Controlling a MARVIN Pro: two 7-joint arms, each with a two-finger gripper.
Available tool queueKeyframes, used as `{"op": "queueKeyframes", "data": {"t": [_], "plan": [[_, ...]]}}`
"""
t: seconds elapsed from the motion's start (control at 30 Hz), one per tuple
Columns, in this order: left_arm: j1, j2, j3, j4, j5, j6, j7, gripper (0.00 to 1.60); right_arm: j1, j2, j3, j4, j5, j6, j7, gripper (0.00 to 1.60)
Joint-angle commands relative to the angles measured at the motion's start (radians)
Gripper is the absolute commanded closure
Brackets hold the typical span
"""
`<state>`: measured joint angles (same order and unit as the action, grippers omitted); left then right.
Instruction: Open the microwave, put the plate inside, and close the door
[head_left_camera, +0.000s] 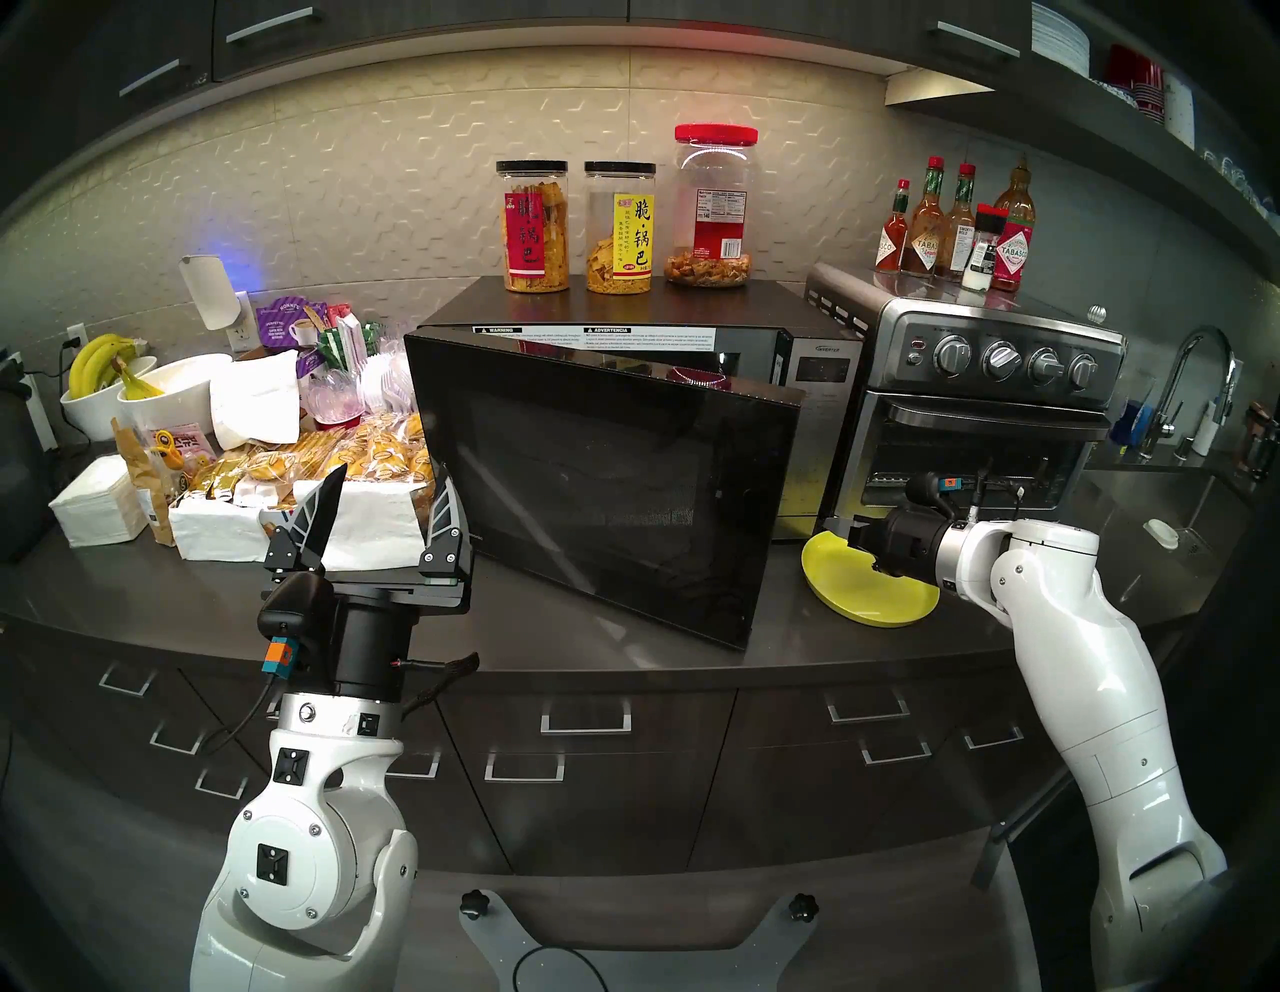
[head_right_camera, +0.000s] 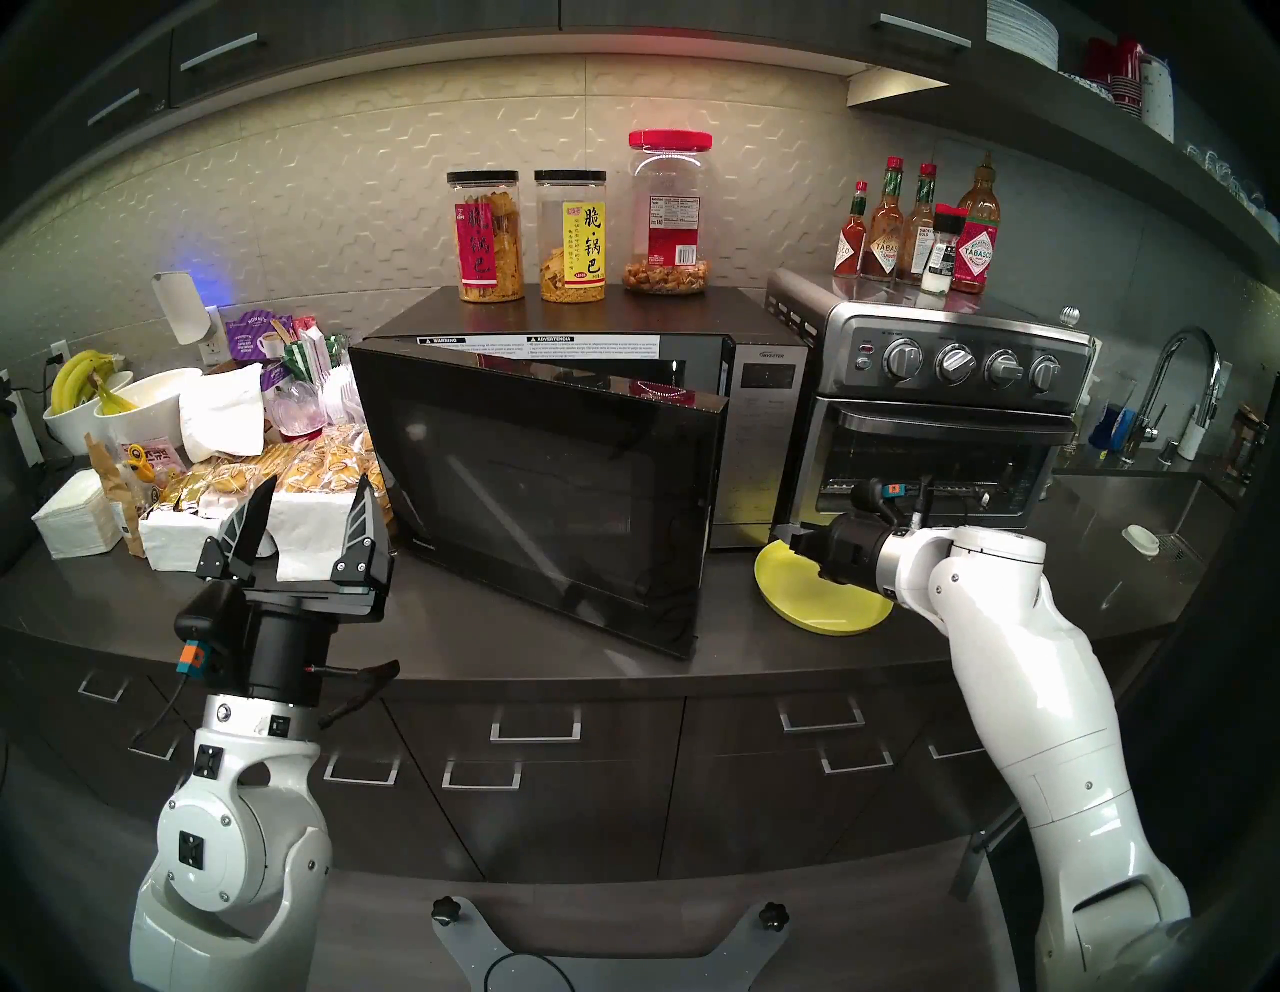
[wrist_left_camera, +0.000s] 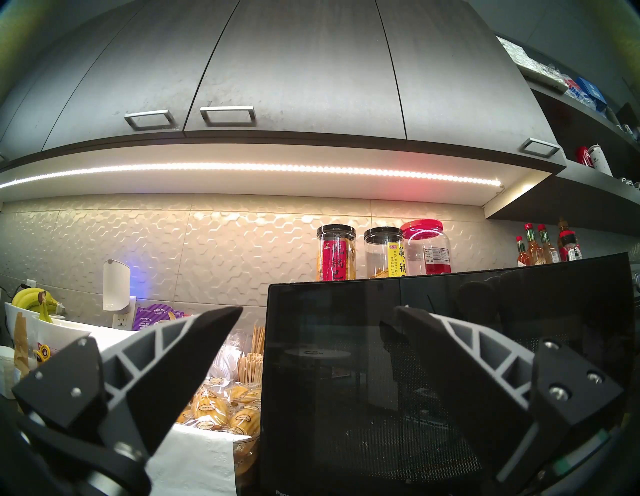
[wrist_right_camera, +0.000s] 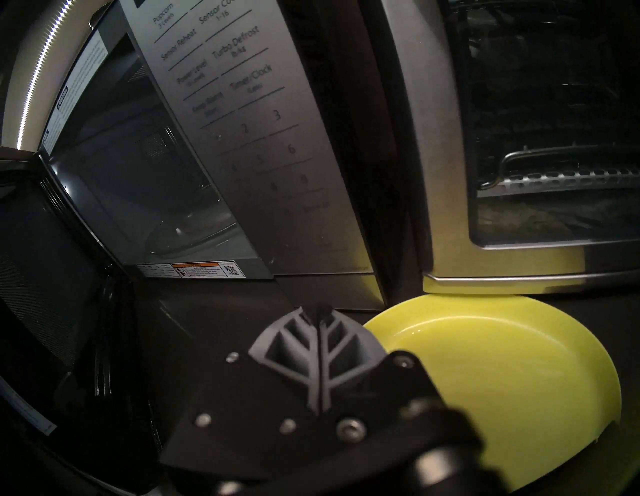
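The left gripper (head_left_camera: 384, 512) hovers spread before the microwave (head_left_camera: 803, 388), whose door (head_left_camera: 589, 485) swings out leftward, hinged left. Beside it, the right gripper (head_left_camera: 853, 535), fingers pressed together, grips the rim of the plate (head_left_camera: 866, 596), tilted on the counter (head_left_camera: 623, 644).

Dark grey countertop (head_left_camera: 623, 644) over handled drawers (head_left_camera: 585, 720), pale hexagon-relief backsplash (head_left_camera: 388, 187) lit by an under-cabinet LED strip (wrist_left_camera: 242, 168), grey wall cabinets (wrist_left_camera: 277, 69) above, sink faucet (head_left_camera: 1202, 377) far right.
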<state>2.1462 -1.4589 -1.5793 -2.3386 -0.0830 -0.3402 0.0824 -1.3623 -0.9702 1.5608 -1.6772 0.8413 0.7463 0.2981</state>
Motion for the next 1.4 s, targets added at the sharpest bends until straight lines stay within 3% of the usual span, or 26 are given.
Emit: {"op": "queueKeyframes", "data": {"t": [0.0, 0.2, 0.23, 0.27, 1.37], "plan": [[0.002, -0.002, -0.001, -0.020, 0.002, -0.002, 0.003, 0.00, 0.011, 0.014, 0.006, 0.003, -0.005, -0.044, 0.040, 1.60], [0.003, -0.002, -0.001, -0.020, 0.002, -0.002, 0.003, 0.00, 0.008, 0.020, 0.011, 0.022, -0.009, -0.064, 0.074, 1.60], [0.003, -0.002, -0.001, -0.020, 0.002, -0.002, 0.003, 0.00, 0.005, 0.023, 0.011, 0.026, -0.009, -0.070, 0.086, 1.42], [0.003, -0.002, -0.001, -0.020, 0.002, -0.002, 0.003, 0.00, 0.005, 0.023, 0.011, 0.027, -0.009, -0.071, 0.088, 0.99], [0.003, -0.002, -0.001, -0.020, 0.002, -0.002, 0.003, 0.00, 0.007, 0.017, 0.016, 0.033, -0.024, -0.075, 0.108, 0.99]]}}
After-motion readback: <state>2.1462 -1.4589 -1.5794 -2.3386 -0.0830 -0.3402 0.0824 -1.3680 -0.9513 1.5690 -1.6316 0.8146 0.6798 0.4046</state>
